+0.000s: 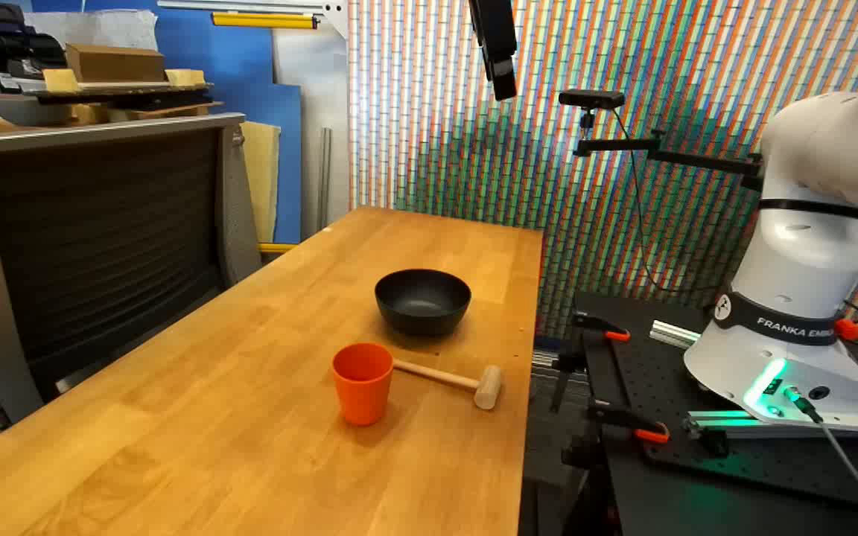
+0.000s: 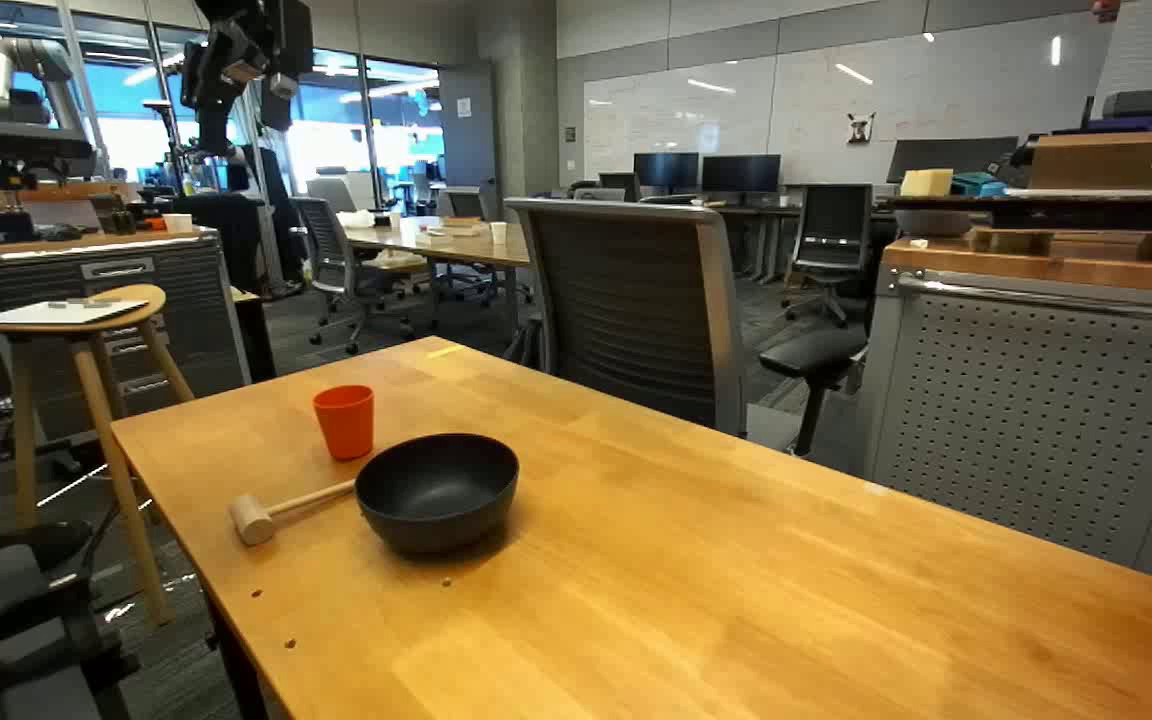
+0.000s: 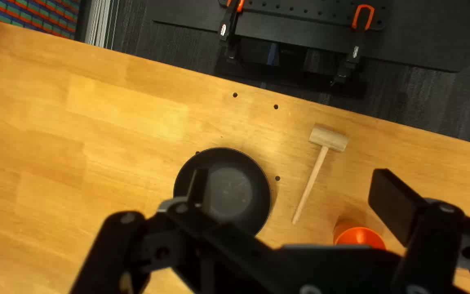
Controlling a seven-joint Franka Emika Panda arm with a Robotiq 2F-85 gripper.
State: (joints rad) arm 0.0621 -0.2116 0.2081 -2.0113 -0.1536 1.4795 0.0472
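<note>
- A long honey-coloured wooden table [image 1: 213,402] bears the loose pieces; its flat, level-looking top presumably lets them rest without props.
- The white jointed robot arm [image 1: 801,260] is mounted beside the table, over a black perforated plate [image 1: 786,467]. Black clamps with orange tips [image 1: 651,435] sit on the plate's edge, probably so that the base cannot shift.
- The black two-fingered gripper [image 3: 292,188] hangs well above the table in both exterior views, its fingers spread wide with nothing between them. What they cover in the wrist view lies beneath, untouched.
- The round matte black bowl [image 2: 437,500] sits upright on its base, mouth up, likely the steadiest pose for so wide a vessel. No contents show inside.
- The tapered orange cup [image 1: 363,391], probably plastic, stands upright near the bowl but apart from it. Its inner wall shows; the bottom does not, so what it contains cannot be told.
- The pale wooden mallet [image 3: 316,168] lies flat between bowl and cup, touching neither, its barrel-shaped head towards the arm's side of the table. With that long thin handle, lying down seems its natural rest.
</note>
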